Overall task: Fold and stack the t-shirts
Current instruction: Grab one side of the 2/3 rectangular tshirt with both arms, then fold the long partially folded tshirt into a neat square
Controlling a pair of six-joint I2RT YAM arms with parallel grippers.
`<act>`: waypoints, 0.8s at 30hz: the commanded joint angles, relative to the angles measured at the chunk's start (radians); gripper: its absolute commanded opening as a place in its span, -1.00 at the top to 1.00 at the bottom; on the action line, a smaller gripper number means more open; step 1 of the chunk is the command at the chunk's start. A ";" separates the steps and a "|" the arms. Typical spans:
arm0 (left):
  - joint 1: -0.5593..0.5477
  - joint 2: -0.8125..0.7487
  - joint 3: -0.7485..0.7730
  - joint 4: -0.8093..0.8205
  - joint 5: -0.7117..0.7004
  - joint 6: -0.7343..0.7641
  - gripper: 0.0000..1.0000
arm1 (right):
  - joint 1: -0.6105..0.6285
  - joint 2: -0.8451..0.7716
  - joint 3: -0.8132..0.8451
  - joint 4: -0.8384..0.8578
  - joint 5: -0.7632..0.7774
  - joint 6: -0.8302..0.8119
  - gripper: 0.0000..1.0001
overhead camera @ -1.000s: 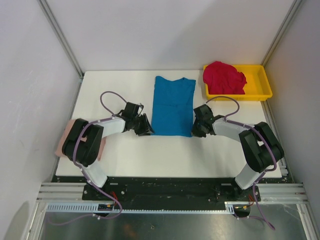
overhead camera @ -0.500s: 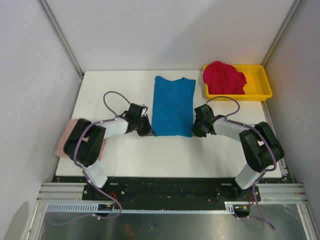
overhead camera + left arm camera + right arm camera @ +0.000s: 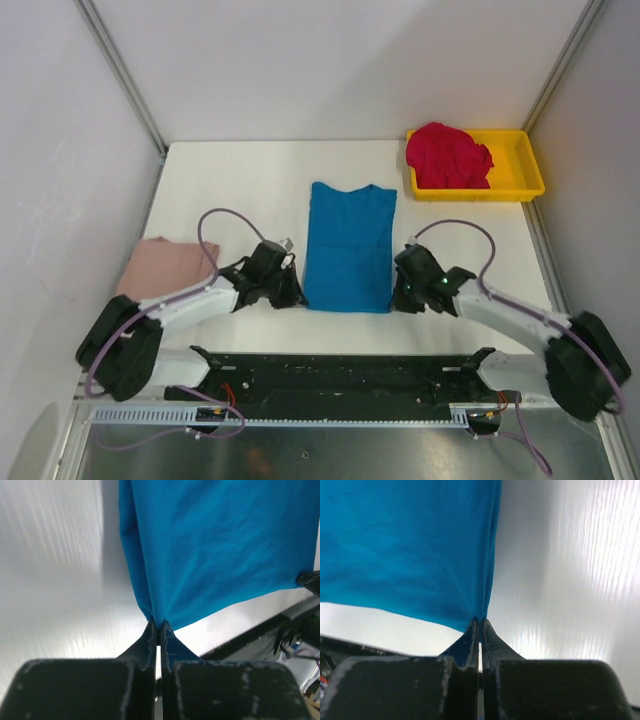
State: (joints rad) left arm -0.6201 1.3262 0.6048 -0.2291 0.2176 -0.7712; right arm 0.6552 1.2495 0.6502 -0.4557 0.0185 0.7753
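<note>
The white table [image 3: 240, 180] carries three things directly. In the middle lies the blue t-shirt [image 3: 350, 245], folded into a long narrow strip that runs from well beyond the table's centre to just short of its near edge, collar end farthest away. Its two near corners are slightly lifted, one pinched in the left end effector [image 3: 297, 295] and the other in the right end effector [image 3: 397, 298]. The pink t-shirt [image 3: 165, 265] sits as a folded pad at the left edge, well apart from the blue one. The yellow tray [image 3: 530, 165] rests in the far right corner, holding the crumpled red t-shirt [image 3: 448, 155].
</note>
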 commanded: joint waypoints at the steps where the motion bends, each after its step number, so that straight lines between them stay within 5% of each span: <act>1: -0.078 -0.163 -0.056 -0.063 -0.040 -0.071 1.00 | 0.088 -0.206 -0.029 -0.172 0.086 0.086 1.00; 9: -0.183 -0.400 -0.119 -0.150 -0.063 -0.172 1.00 | 0.201 -0.447 -0.029 -0.330 0.157 0.206 1.00; 16: -0.170 -0.418 0.011 -0.209 -0.106 -0.153 1.00 | 0.203 -0.436 0.088 -0.357 0.223 0.172 1.00; 24: 0.007 -0.136 0.342 -0.207 -0.126 0.008 1.00 | -0.093 -0.136 0.309 -0.161 0.117 -0.115 1.00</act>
State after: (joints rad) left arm -0.6918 1.0718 0.7670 -0.4526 0.1303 -0.8646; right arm 0.6884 0.9928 0.8562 -0.7479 0.1673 0.8162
